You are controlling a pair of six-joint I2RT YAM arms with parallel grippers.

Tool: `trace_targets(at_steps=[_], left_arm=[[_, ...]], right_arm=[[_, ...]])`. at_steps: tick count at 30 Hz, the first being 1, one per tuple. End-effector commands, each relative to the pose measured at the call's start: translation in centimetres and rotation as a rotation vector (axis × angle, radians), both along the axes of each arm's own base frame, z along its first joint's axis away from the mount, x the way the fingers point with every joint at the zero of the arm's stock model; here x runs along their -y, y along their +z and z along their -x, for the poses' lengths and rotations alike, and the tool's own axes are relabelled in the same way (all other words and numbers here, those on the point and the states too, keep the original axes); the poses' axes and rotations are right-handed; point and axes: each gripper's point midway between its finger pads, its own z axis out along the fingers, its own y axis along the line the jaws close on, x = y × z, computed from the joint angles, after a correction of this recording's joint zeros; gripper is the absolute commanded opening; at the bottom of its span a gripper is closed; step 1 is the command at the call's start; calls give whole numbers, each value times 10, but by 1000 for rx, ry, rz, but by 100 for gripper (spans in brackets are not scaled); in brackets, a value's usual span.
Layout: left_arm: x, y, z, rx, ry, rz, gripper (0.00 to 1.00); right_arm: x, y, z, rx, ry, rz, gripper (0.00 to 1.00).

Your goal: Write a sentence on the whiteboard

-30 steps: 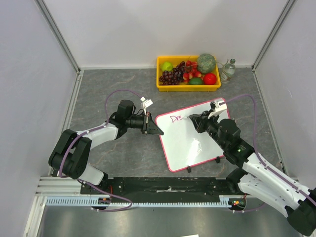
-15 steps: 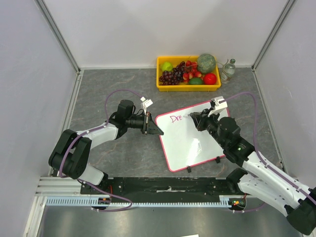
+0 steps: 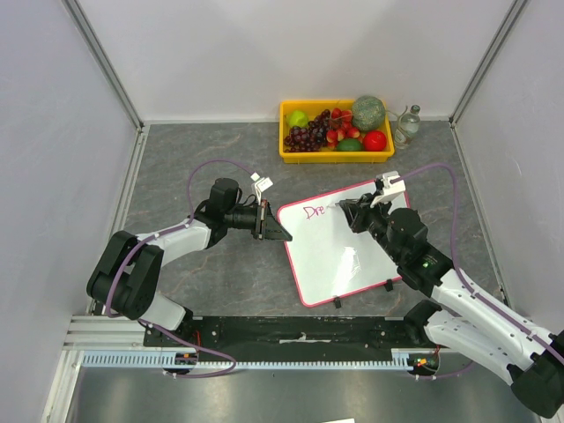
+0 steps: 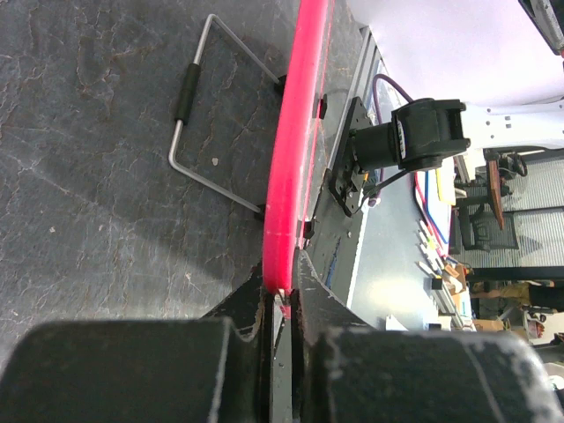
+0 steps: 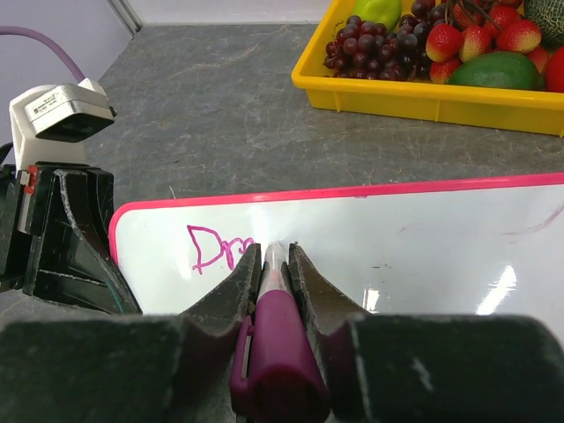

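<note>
The whiteboard [image 3: 348,242] lies tilted on the grey table, white with a pink rim; it also shows in the right wrist view [image 5: 423,242] and edge-on in the left wrist view [image 4: 295,141]. The sentence [image 3: 314,211] reads "Dre" in magenta near its far left corner, also in the right wrist view [image 5: 218,248]. My left gripper [image 3: 282,234] is shut on the board's left rim [image 4: 280,295]. My right gripper [image 3: 345,211] is shut on a magenta marker [image 5: 275,339], its tip on the board just right of the letters.
A yellow tray [image 3: 336,157] of fruit stands at the back, also in the right wrist view [image 5: 423,97]. A small glass bottle [image 3: 406,125] stands right of it. The board's wire stand [image 4: 207,106] and black clips [image 3: 389,284] stick out from its edges.
My right gripper has barely moved, and the writing still reads "Dre". The left arm has not moved.
</note>
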Motion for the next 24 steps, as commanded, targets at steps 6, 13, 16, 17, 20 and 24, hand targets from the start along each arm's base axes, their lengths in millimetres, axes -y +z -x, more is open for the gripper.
trace_targets(at_steps=[6, 13, 16, 17, 20, 24], left_arm=[[-2, -13, 9, 77, -52, -29, 2], [-2, -13, 9, 77, -52, -29, 2], [-2, -13, 9, 77, -54, -29, 2], [-2, -13, 9, 77, -54, -29, 2], [-2, -14, 9, 73, -52, -31, 2], [-2, -14, 9, 74, -52, -31, 2]], right_arm=[[0, 11, -7, 31, -22, -25, 0], [-8, 6, -2, 21, 35, -21, 0], [-9, -1, 1, 9, 49, -12, 0], [-9, -2, 2, 5, 53, -13, 0], [-7, -9, 5, -11, 55, -1, 0], [-4, -13, 10, -17, 55, 8, 0]])
